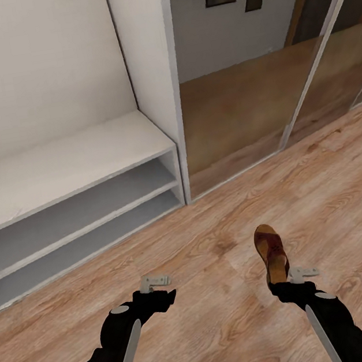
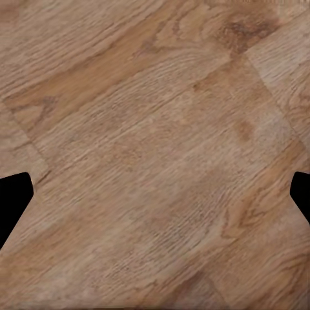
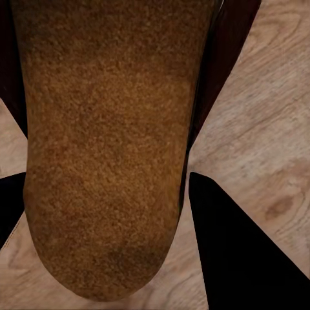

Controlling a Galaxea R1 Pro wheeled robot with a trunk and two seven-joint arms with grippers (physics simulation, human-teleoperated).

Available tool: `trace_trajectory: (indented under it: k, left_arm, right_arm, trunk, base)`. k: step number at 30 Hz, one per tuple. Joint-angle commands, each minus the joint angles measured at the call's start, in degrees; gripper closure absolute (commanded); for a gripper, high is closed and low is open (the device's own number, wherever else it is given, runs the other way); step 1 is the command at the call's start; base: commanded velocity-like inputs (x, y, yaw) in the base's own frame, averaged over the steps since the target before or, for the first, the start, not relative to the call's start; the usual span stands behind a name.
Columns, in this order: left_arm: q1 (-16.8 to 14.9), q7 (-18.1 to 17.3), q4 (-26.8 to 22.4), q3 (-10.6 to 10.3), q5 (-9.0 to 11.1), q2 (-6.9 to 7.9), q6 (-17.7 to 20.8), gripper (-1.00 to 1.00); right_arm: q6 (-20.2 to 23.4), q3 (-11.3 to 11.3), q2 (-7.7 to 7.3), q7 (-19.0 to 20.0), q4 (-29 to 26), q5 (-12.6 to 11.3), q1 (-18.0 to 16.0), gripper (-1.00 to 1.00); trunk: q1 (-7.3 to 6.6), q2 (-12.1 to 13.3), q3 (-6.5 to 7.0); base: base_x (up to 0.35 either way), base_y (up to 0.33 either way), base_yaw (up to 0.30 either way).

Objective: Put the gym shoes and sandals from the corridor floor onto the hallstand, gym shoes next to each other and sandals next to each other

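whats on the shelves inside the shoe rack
Both open shelves of the shoe rack look bare in the part that shows. Its far left runs out of frame, and the shelves' shadowed backs are hard to judge.

The sandal (image 1: 272, 253) is seen in dark brown with a tan, finely speckled footbed. The corridor floor (image 1: 333, 180) is patterned in light brown wood grain with darker knots. The hallstand (image 1: 77, 188) is rendered pale grey. Both arms (image 1: 122, 342) are shown black, apparently with grey stripes.

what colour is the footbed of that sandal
Tan-brown with a fuzzy texture, on the sandal; clearest in the right wrist view.
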Motion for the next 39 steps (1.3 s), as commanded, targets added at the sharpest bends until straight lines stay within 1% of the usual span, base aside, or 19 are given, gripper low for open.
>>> trace_trajectory:
  k: [1,39]
  left_arm:
    - [-0.04,0.16,-0.03,0.02,0.46,-0.03,0.29,-1.0]
    - [-0.04,0.17,-0.05,0.33,0.39,0.05,0.29,-1.0]
  right_arm:
    - [0.31,-0.01,-0.01,-0.14,-0.09,-0.1,-0.01,1.0]
    - [0.32,0.0,0.08,-0.14,-0.02,-0.19,-0.01,1.0]
  trunk:
    - [-0.01,-0.02,-0.04]
    - [-0.01,-0.02,-0.04]
  base:
    - [0.0,0.0,0.296]
    - [0.0,0.0,0.296]
